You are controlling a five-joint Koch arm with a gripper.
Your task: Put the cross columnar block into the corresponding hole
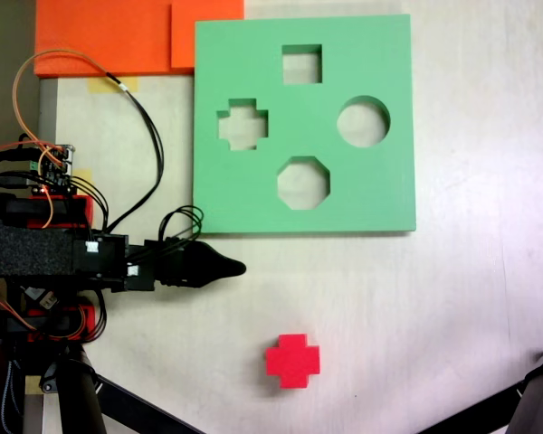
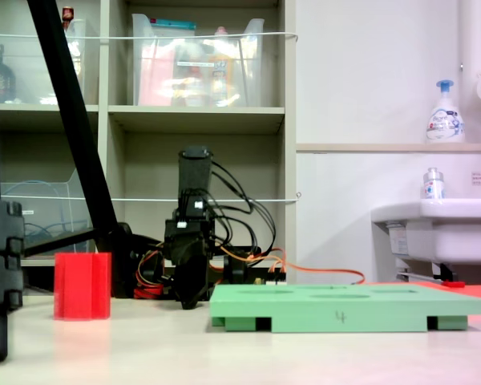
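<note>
From above, in a fixed view, a flat green square foam board (image 1: 380, 194) lies on the pale surface (image 1: 471, 307), with four cutouts in it: a square one (image 1: 301, 64) at the top, a round one (image 1: 363, 122) at the right, an octagonal one (image 1: 302, 183) at the bottom and the plus-shaped hole (image 1: 242, 124) at the left. The small bright red foam block with a plus-shaped section (image 1: 292, 361) stands on the bare surface below the board, well apart from it and from the plus-shaped hole. The black arm reaches in from the left edge, and its jaws (image 1: 228, 268) end in a single dark point just below the board's lower left corner, off the board and up and to the left of the red block; the two jaws overlap here, so I cannot tell how far apart they stand. Two orange foam sheets (image 1: 109, 36) lie at the upper left, touching the board's top corner.

From the side, in a fixed view, the red block (image 2: 82, 285) stands upright at the left on the surface (image 2: 248, 357). The green board (image 2: 345, 306) lies flat at the right. Between them the jaws (image 2: 190, 301) point down close to the surface, seen end on as one dark mass, holding nothing visible. Behind stand a shelf unit (image 2: 196, 120) and a white sink (image 2: 441, 228) with a soap dispenser (image 2: 444, 112).
</note>
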